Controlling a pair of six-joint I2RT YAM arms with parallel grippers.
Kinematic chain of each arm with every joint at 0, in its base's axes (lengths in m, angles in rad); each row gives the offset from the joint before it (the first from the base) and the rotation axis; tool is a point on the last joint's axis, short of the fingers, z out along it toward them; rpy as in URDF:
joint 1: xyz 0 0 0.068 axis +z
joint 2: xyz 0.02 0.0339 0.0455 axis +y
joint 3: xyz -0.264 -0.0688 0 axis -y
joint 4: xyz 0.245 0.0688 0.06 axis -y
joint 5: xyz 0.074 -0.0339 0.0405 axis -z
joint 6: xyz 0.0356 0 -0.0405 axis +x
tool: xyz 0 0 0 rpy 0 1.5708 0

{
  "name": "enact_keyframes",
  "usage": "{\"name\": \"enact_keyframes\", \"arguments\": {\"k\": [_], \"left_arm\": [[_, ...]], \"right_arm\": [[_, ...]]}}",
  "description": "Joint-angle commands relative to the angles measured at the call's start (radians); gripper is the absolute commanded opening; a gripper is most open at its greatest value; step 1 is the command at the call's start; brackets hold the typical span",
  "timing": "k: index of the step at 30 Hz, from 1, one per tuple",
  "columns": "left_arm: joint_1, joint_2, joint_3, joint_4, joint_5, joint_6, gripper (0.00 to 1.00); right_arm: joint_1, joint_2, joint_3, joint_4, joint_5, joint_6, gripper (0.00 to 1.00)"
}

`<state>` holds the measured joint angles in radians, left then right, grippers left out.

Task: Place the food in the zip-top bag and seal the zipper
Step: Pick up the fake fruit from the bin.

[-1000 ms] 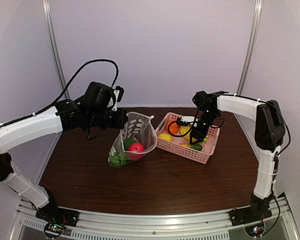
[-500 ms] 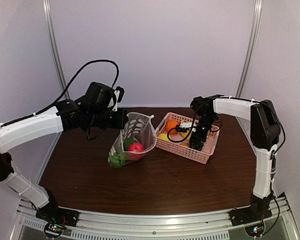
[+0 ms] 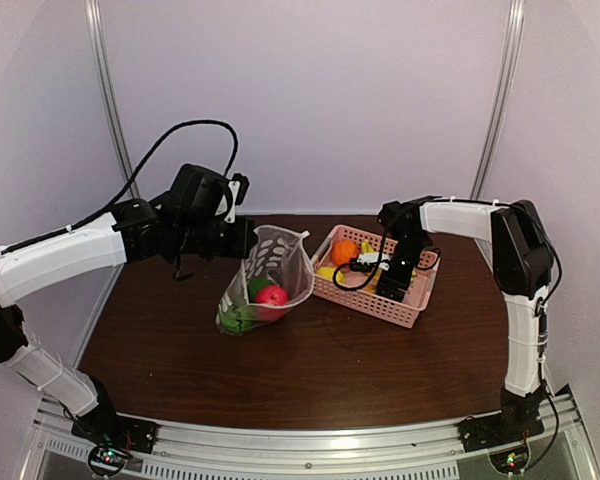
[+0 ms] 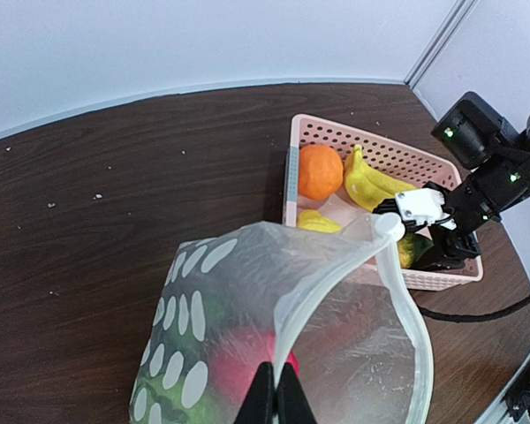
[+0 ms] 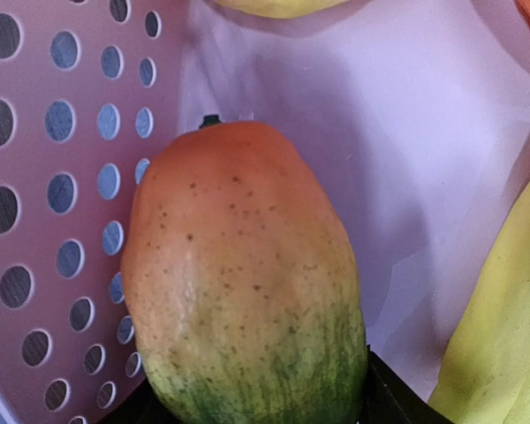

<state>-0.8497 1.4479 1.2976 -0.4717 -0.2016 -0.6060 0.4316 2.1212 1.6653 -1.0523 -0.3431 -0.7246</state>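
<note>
The zip-top bag (image 3: 270,275) stands open on the table, clear with white dots. It holds a red apple (image 3: 272,295) and green vegetables (image 3: 235,318). My left gripper (image 3: 248,238) is shut on the bag's zipper strip (image 4: 336,265) and holds the mouth up; its jaws (image 4: 278,393) pinch the rim. The white slider tab (image 4: 387,225) sits at the far end. My right gripper (image 3: 392,285) is down inside the pink basket. Its jaws stand open on either side of an orange-green mango (image 5: 247,274), which fills the right wrist view.
The pink basket (image 3: 370,298) stands right of the bag. It holds an orange ball (image 4: 320,171), yellow bananas (image 4: 375,181) and a lemon (image 4: 318,221). A banana (image 5: 503,309) lies right beside the mango. The basket's holed wall (image 5: 44,177) is on the mango's other side.
My right gripper has moved down, deeper into the basket. The left arm and the bag have not moved.
</note>
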Motion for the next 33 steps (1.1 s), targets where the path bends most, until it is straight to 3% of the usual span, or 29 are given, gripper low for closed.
{"name": "enact_keyframes", "arguments": {"k": [1, 11, 24, 33], "left_arm": [[0.008, 0.009, 0.005, 0.027, 0.011, -0.015, 0.00], [0.008, 0.005, -0.004, 0.028, 0.017, -0.021, 0.00], [0.008, 0.005, -0.015, 0.045, 0.023, -0.028, 0.00], [0.008, 0.025, -0.013, 0.072, 0.032, -0.045, 0.00]], "right_arm": [[0.005, -0.002, 0.005, 0.002, -0.007, 0.011, 0.59], [0.003, -0.066, -0.017, 0.028, -0.009, 0.039, 0.44], [-0.028, -0.284, -0.023, -0.011, -0.024, 0.085, 0.40], [0.053, -0.502, -0.024, -0.008, -0.203, 0.146, 0.39]]}}
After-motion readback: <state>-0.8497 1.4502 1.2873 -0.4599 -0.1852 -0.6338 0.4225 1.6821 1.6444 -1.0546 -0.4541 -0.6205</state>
